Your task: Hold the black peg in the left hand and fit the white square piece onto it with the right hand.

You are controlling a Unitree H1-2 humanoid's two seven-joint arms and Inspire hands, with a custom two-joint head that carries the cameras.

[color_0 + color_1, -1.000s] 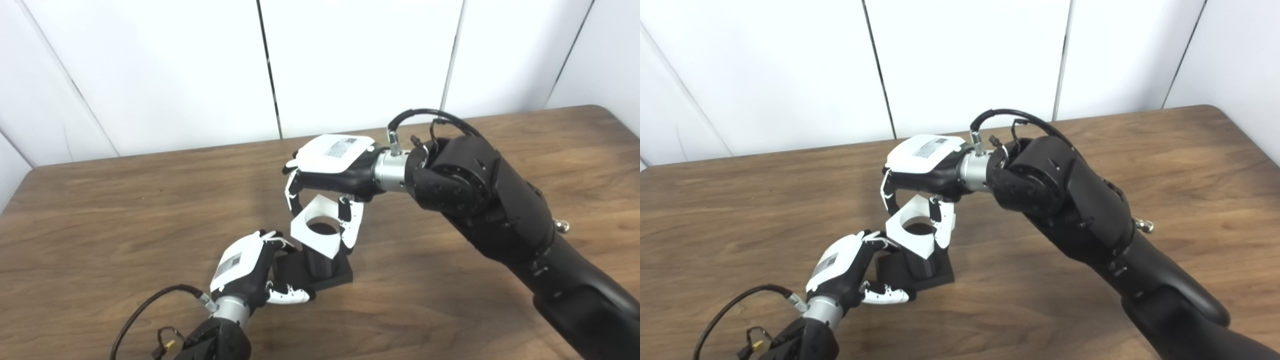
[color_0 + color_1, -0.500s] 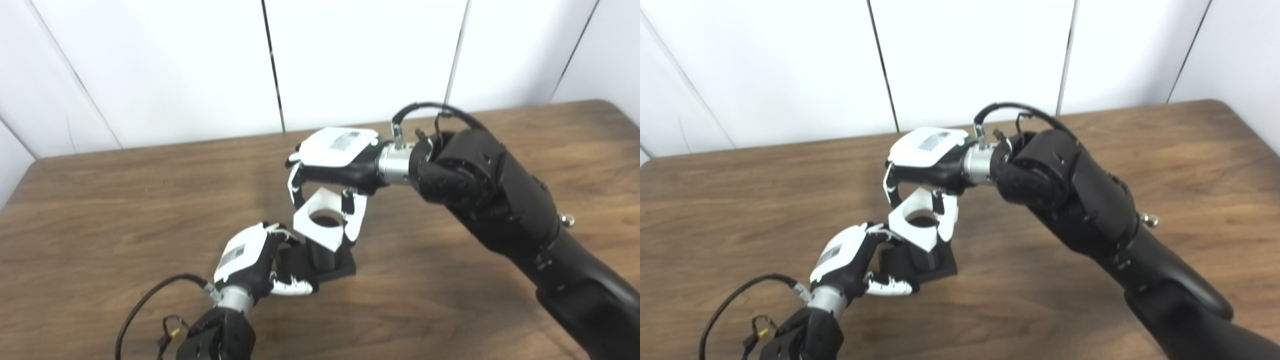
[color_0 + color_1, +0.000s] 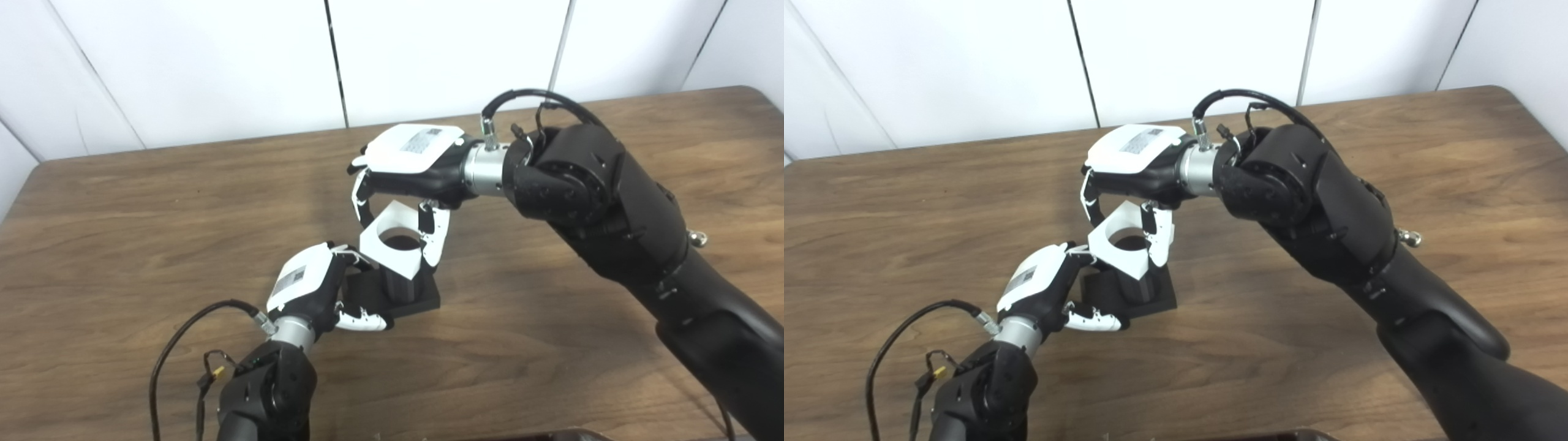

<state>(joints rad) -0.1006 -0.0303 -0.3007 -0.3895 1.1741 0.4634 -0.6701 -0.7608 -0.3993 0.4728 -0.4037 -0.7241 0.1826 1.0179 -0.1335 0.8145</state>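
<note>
Centrally, left hand (image 3: 312,288) fingers spread around the black peg (image 3: 398,288) base on the table (image 3: 122,214), right hand (image 3: 407,165) fingers pinching the white square piece (image 3: 392,248) tilted over its top; bare wood all round to the frame edges.

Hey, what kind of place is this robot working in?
Probably a robotics lab or test bench: a bare wooden table against plain white wall panels, with only a black peg and white square piece in the robot's hands.

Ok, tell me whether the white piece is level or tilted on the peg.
Tilted. The white square piece slants around the black peg, short of its base, held by the right hand.
</note>
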